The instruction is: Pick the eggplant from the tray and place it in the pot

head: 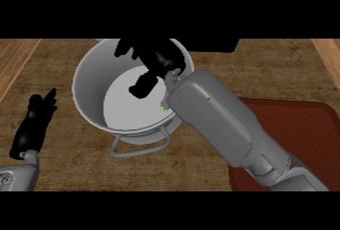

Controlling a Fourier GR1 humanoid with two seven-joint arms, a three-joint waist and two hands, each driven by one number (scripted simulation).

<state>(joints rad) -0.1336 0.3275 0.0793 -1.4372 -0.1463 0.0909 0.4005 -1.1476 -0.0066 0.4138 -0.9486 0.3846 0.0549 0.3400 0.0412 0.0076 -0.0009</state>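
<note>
The right robot hand (154, 56) hung over the grey pot (90, 96) near the far edge of the worktop (66, 161), its grey forearm crossing the pot's right rim. Its fingers were stretched out open over the pot, the thumb spread apart. Of the eggplant (163, 104) only a small purple and green part showed, inside the pot just beside the forearm. The dark red tray (312, 134) lay at the right edge. The left robot hand (34, 121) rested at the left side, fingers straight.
</note>
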